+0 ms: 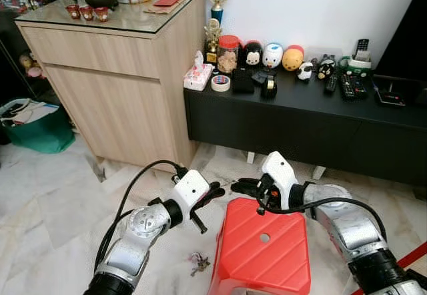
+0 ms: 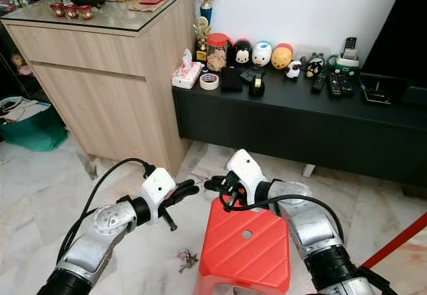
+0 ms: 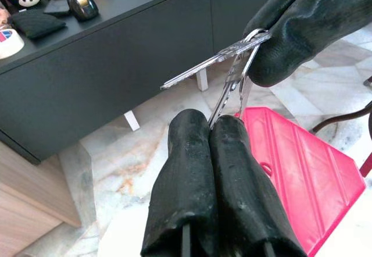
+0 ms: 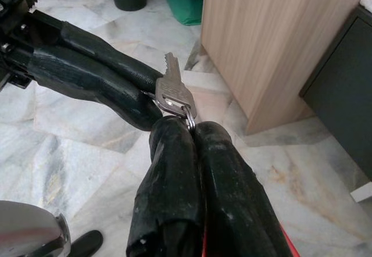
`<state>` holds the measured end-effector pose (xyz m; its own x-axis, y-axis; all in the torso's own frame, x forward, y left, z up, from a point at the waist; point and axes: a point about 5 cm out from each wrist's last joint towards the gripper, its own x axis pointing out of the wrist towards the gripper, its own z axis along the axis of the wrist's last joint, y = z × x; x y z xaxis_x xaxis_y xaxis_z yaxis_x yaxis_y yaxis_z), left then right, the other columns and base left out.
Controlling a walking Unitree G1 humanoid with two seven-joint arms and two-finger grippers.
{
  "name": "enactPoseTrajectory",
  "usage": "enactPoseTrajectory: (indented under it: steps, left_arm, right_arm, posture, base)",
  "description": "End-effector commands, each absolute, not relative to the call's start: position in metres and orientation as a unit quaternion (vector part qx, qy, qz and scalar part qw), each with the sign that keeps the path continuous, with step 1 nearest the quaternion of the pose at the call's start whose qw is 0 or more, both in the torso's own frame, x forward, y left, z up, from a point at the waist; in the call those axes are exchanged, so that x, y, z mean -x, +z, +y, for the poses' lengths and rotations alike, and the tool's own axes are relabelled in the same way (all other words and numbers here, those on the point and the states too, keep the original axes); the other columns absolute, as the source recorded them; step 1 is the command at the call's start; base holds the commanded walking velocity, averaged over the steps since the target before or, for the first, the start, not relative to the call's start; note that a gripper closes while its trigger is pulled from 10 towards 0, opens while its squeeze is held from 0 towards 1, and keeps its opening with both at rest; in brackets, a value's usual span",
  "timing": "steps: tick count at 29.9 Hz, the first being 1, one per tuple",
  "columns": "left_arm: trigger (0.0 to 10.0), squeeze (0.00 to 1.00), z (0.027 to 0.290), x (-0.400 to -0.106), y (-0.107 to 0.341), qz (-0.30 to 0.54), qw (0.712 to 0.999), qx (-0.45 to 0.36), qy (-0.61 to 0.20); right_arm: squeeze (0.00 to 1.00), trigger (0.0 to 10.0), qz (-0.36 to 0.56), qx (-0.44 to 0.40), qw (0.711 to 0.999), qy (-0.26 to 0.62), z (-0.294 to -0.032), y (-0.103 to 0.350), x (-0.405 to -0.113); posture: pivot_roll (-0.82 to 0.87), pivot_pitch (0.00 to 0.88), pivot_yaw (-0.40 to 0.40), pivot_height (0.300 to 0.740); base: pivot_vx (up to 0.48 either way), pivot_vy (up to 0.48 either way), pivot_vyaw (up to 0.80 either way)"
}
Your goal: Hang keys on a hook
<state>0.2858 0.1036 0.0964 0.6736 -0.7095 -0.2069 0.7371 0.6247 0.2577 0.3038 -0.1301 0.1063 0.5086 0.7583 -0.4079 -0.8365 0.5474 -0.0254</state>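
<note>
With both the left gripper and right gripper jaws clamped on the key at frame centre, one should release before the other pulls away.

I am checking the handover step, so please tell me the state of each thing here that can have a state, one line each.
left gripper: shut on a key's blade, above the stool's edge.
right gripper: shut on the key ring.
key: held in the air between both grippers, not on any hook.
second bunch of keys: lying on the floor beside the stool.
red stool: upright on the marble floor.
wooden cabinet: closed.
</note>
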Motion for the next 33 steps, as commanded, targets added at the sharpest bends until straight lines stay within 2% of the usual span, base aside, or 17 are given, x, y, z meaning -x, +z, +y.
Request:
enactPoseTrajectory:
  steps: [1,8,9,13,14,15,25,33]
  left_arm:
    - [0.0,0.00,0.105,-0.287,0.103,0.028,0.902,-0.163,-0.398]
    - [0.0,0.00,0.104,-0.287,0.103,0.028,0.902,-0.163,-0.399]
    - [0.0,0.00,0.104,-0.287,0.103,0.029,0.902,-0.163,-0.400]
    - [0.0,0.00,0.104,-0.287,0.103,0.029,0.901,-0.163,-0.400]
    - [0.0,0.00,0.104,-0.287,0.103,0.030,0.901,-0.163,-0.400]
    - [0.0,0.00,0.104,-0.287,0.103,0.031,0.901,-0.163,-0.400]
    - [0.0,0.00,0.104,-0.286,0.100,0.039,0.900,-0.162,-0.403]
    - [0.0,0.00,0.114,-0.284,0.095,0.057,0.906,-0.159,-0.389]
  right_arm:
    - [0.00,10.0,0.202,0.122,0.859,0.453,-0.135,0.098,-0.303]
    - [0.00,10.0,0.203,0.114,0.860,0.454,-0.135,0.097,-0.303]
    - [1.00,10.0,0.203,0.113,0.860,0.454,-0.135,0.097,-0.303]
    - [1.00,10.0,0.203,0.115,0.861,0.452,-0.135,0.097,-0.304]
    - [0.92,10.0,0.203,0.115,0.863,0.447,-0.136,0.097,-0.305]
    - [0.00,10.0,0.201,0.114,0.866,0.443,-0.137,0.099,-0.306]
    - [0.00,10.0,0.184,0.071,0.902,0.383,-0.145,0.107,-0.320]
    - [0.00,10.0,0.222,0.060,0.927,0.297,-0.166,0.085,-0.325]
  posture:
    - [-0.03,0.000,-0.031,0.734]
    - [-0.03,0.000,-0.031,0.734]
    - [-0.03,0.000,-0.031,0.734]
    - [-0.03,0.000,-0.031,0.734]
    - [-0.03,0.000,-0.031,0.734]
    - [-0.03,0.000,-0.031,0.734]
    - [-0.03,0.000,-0.030,0.734]
    - [-0.03,0.000,-0.029,0.734]
  base:
    - [0.000,0.000,0.00]
    - [0.000,0.000,0.00]
    - [0.000,0.000,0.00]
    - [0.000,0.000,0.00]
    - [0.000,0.000,0.00]
    - [0.000,0.000,0.00]
    - [0.000,0.000,0.00]
    - [0.000,0.000,0.00]
